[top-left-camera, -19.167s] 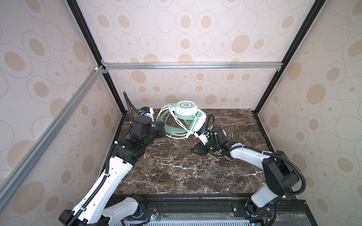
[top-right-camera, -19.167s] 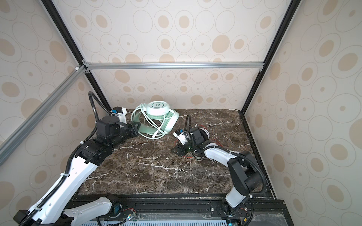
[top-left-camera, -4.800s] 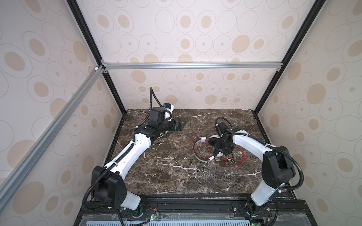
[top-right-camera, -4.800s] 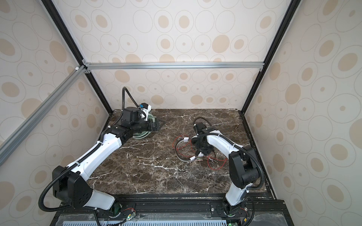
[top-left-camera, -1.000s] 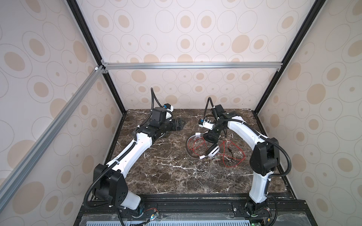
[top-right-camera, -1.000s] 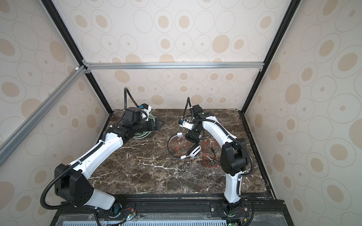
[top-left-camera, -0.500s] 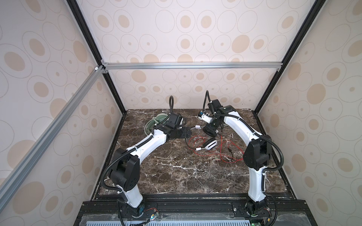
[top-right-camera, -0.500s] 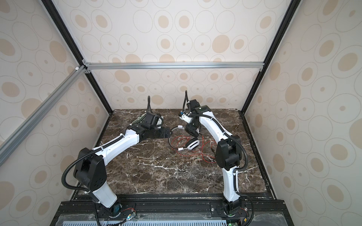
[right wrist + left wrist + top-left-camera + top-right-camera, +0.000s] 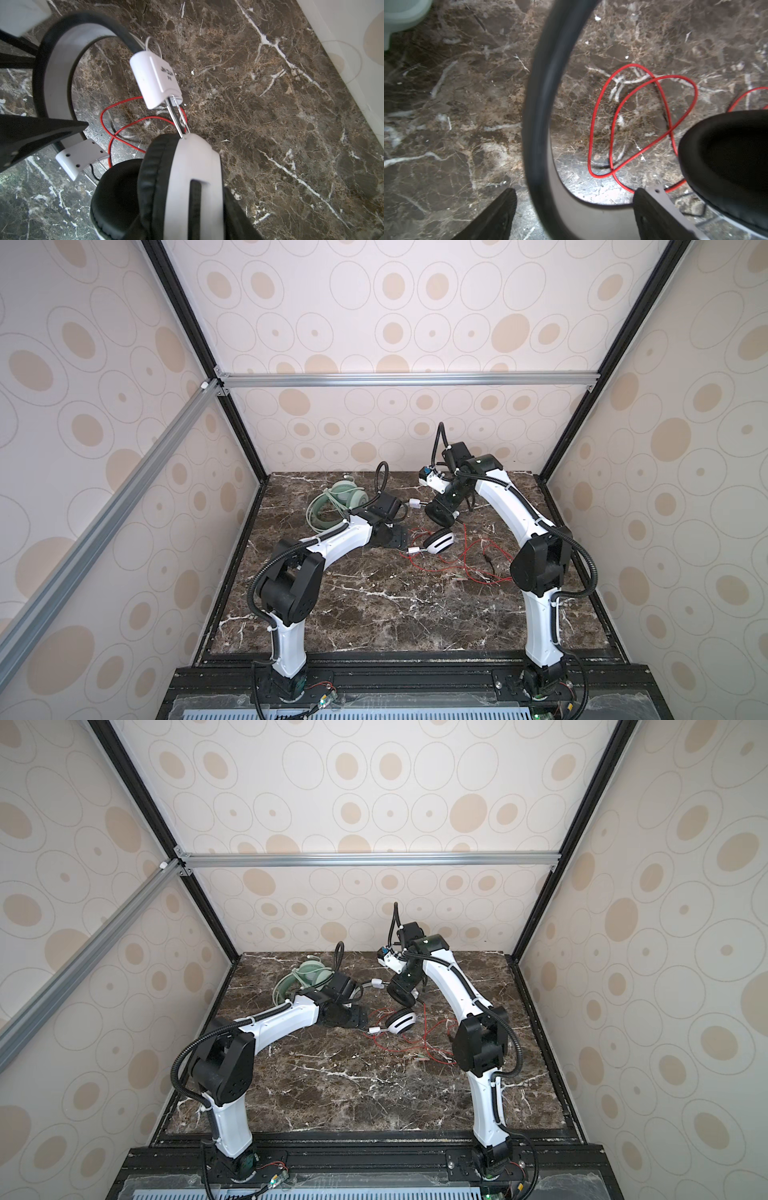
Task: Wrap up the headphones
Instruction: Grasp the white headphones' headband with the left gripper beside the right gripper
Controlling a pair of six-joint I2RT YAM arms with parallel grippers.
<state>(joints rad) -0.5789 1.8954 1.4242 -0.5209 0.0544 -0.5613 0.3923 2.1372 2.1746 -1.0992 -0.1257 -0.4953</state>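
Well off to the outer side of the left pincer [image 9: 402, 546], behind its wrist and near the back of the dark marble counter [image 9: 374, 605], lies the mint-green headset [image 9: 341, 499] with its pale green cable looped about the band. It is apart from both pincers, and the left wrist view catches it only as a pale blur. The left pincer [image 9: 574, 193] reaches low over the counter with its jaws spread wide. The black-and-grey headband [image 9: 542, 93] of the white-and-black headset [image 9: 440, 542] rises between its fingers [image 9: 500, 212], and a gap shows beside one of them, so nothing is clamped. Just beyond the left pincer's tips hangs the lower ear cup [image 9: 401, 1022], white shell outward and black cushion [image 9: 726, 162] turned inward; whether it touches the counter I cannot tell. Above it the right pincer [image 9: 444, 509] comes down from the back and is closed on the upper ear cup [image 9: 193, 166], holding that side of the headset raised. A white slider housing [image 9: 153, 79] and two bare metal rods join this cup to the headband. The thin red cable [image 9: 469, 560] lies unwound in loose, crossing loops on the counter. Some loops sit under the arch of the headband between the two pincers [image 9: 643, 116], and the rest trail below the right pincer toward that arm's elbow.
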